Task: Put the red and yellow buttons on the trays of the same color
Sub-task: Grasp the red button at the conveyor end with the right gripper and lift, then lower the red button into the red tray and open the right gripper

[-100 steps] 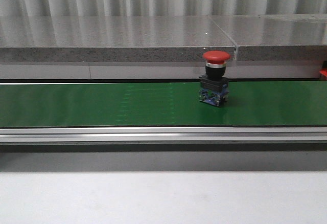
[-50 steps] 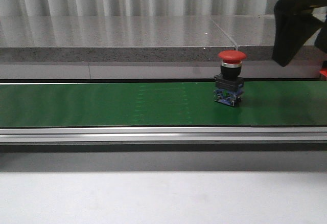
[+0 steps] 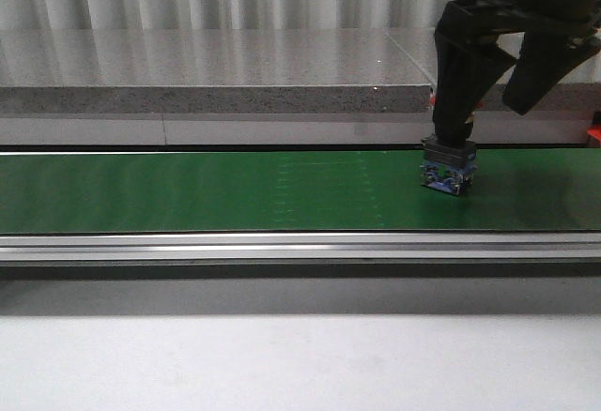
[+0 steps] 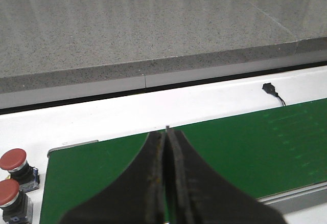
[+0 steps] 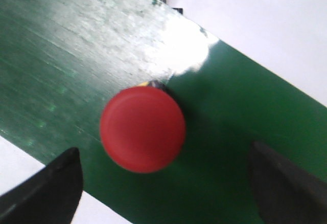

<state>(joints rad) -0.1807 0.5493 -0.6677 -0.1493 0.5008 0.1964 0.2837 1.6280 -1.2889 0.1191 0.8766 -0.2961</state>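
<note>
**Our right gripper poised over a red button on the green belt**

We see a green conveyor belt [image 3: 235, 190] running across the front view. On it, toward our right, stands the red button [image 3: 448, 172], upright on its black and blue base. Our right gripper [image 3: 488, 83] hangs directly above it, its fingers [image 3: 455, 78] spread wide and holding nothing. One finger hides the red cap from the front.

Our left gripper [image 4: 166, 183] hovers over the far end of the belt, fingers pressed together and empty.

The risk, as we judge it, is a bad closing. The cap sits nearer one finger than the other in the right wrist view, so an uneven squeeze could tip the button over or push it along the belt. If the belt is running, the button could slip out from between the fingers.

The right wrist view alone shows the round cap from above, between both fingertips. The left wrist view alone shows two spare red buttons [image 4: 15, 180] resting on the white surface [image 4: 102, 116] just beside the belt. No view shows any tray.
</note>
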